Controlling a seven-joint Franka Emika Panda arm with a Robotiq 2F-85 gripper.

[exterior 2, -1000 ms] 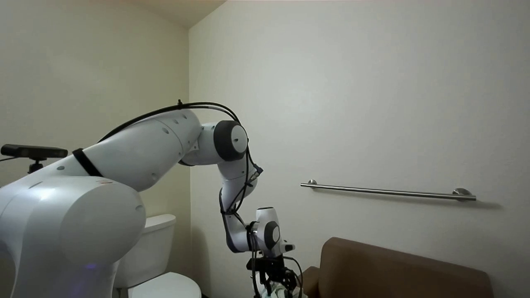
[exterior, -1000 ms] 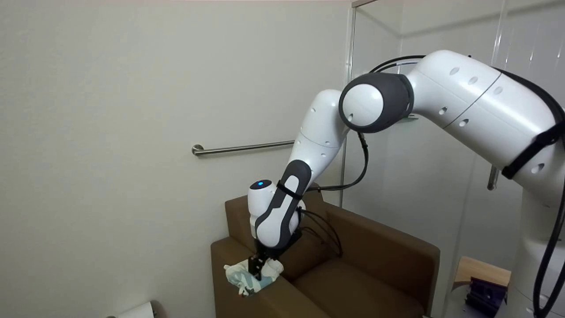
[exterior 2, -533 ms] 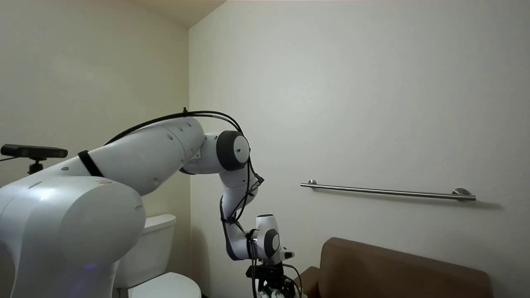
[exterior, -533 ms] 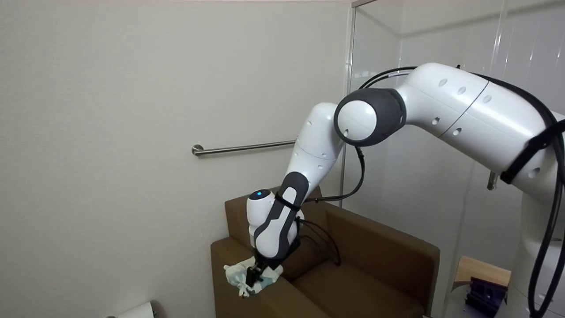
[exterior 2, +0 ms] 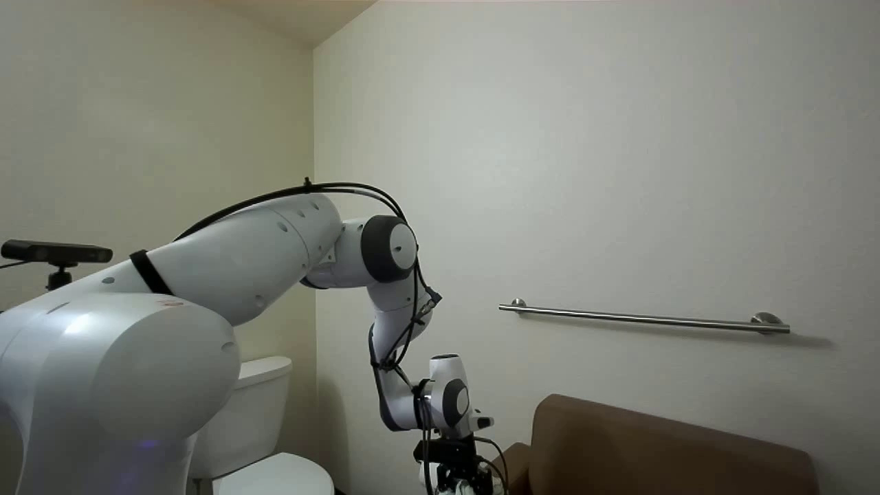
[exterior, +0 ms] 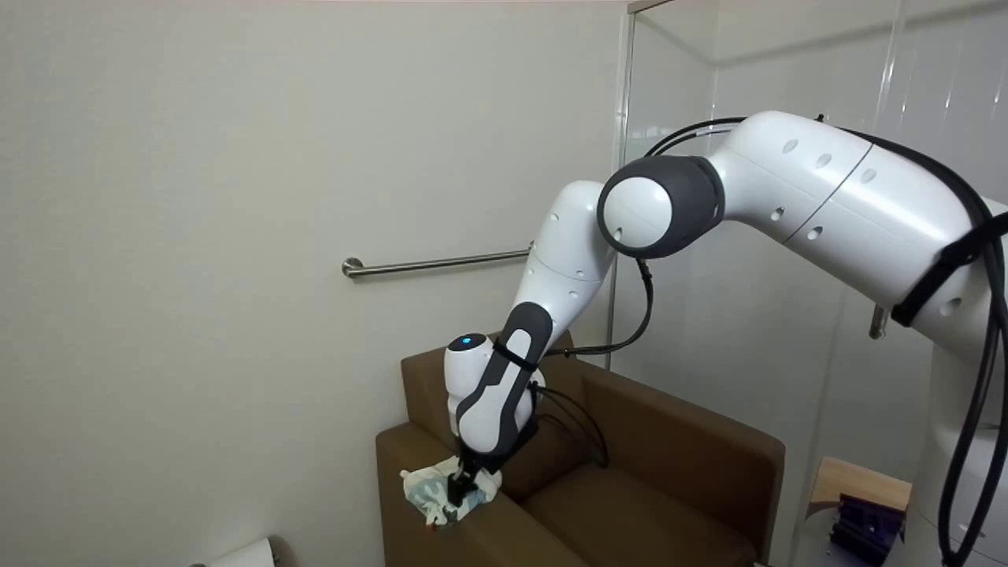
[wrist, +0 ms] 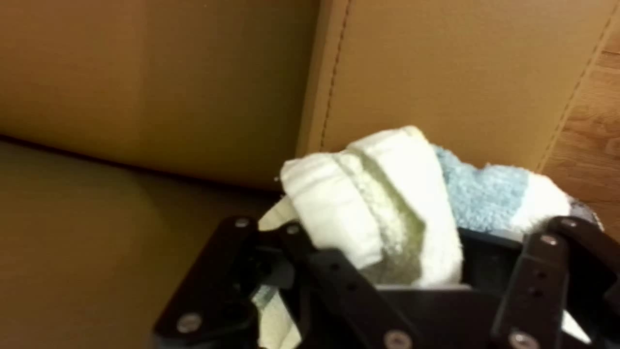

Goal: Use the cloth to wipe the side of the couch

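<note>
The white and pale-blue cloth lies crumpled on top of an armrest of the brown couch in an exterior view. Over its right half my gripper points down, its fingers pressed into the fabric. In the wrist view, folds of the cloth bulge up between the fingers, which are shut on it; the fingertips are hidden beneath. The couch armrest runs behind it with a stitched seam. In an exterior view, the gripper sits at the bottom edge, and most of the cloth is cut off.
A metal grab bar is fixed to the wall behind the couch. The couch's far armrest and backrest rise near the arm. A toilet stands in the corner. Wooden floor shows beyond the armrest's edge.
My arm has come down onto the cloth, then risen very slightly. The gripper has gone from open to shut on the fabric, and the cloth is drawn in a little.
</note>
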